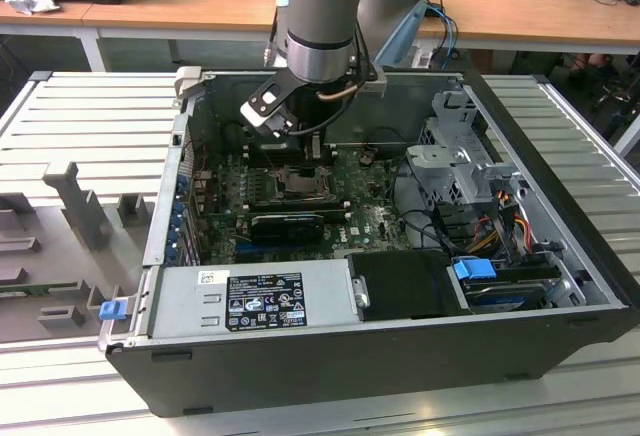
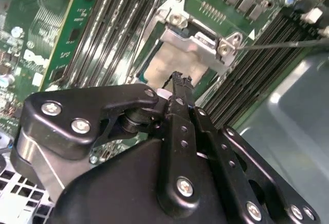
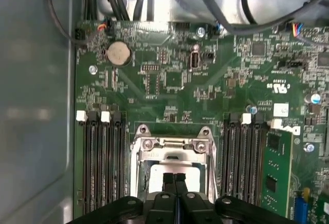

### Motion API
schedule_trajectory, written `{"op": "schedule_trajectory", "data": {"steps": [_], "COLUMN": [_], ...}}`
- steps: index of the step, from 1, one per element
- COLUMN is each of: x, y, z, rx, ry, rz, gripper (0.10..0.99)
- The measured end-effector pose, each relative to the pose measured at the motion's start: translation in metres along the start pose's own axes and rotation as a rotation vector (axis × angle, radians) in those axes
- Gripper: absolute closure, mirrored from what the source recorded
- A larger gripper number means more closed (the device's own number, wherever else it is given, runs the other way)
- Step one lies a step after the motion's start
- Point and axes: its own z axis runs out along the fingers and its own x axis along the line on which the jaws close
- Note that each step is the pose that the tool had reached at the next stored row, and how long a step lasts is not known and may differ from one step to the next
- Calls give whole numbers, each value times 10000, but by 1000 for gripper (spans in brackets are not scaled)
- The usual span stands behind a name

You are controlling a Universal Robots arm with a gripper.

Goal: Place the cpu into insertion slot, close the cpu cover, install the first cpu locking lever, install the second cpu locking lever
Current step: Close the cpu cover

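Beside gripper (image 3: 175, 176), on one flank, black memory slots (image 3: 100, 162) running across green motherboard (image 3: 169, 80). Directly beneath fingertips, cpu (image 3: 154, 175) sitting in insertion slot (image 3: 140, 131), cpu cover (image 3: 172, 155) framing it. Gripper fingers pressing tight together, holding nothing. On opposite flank, second memory bank (image 3: 244, 157) running parallel.

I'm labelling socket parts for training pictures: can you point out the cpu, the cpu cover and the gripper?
cpu (image 3: 154, 179), first wrist view: its pale top face inside the frame.
cpu cover (image 2: 193, 45), second wrist view: the silvery bar between two screws.
gripper (image 3: 175, 176), first wrist view: between its shut fingertips.
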Motion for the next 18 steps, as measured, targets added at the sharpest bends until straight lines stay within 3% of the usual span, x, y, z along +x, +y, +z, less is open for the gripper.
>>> {"op": "schedule_trajectory", "data": {"steps": [4,12,18], "x": [-1,2,0], "y": [-34,-217,-226], "z": [2,13,109], "rx": [-1,-1,1], "ry": [24,49,47], "rz": [-2,-49,-93], "gripper": [980,980,980]}}
